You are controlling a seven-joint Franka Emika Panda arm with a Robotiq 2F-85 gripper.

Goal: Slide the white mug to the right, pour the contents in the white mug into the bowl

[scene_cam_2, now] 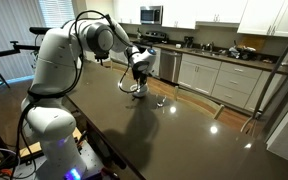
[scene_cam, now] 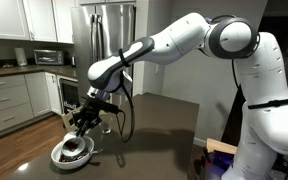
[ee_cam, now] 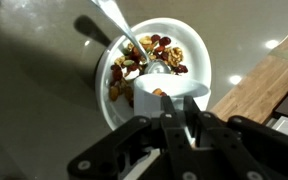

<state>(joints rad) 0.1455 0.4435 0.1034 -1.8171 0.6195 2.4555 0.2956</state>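
Soft indoor light, dark glossy worktop (scene_cam_2: 184,130) mirroring ceiling lamps as small glare spots right of the bowl (ee_cam: 202,62), bowl rim washed out white, gripper (ee_cam: 174,118) below the bowl blurred, all views coarse and grainy

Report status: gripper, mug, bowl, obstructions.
Robotiq gripper shut on small white ceramic mug. Mug at rim of wide shallow white bowl of brown nuts. Metal spoon in bowl, possible snag.

The white mug (ee_cam: 177,97) over the bowl (ee_cam: 198,52)
Mug mid-frame, overlapping the bowl's lower rim; the wide white bowl holds brown food pieces.
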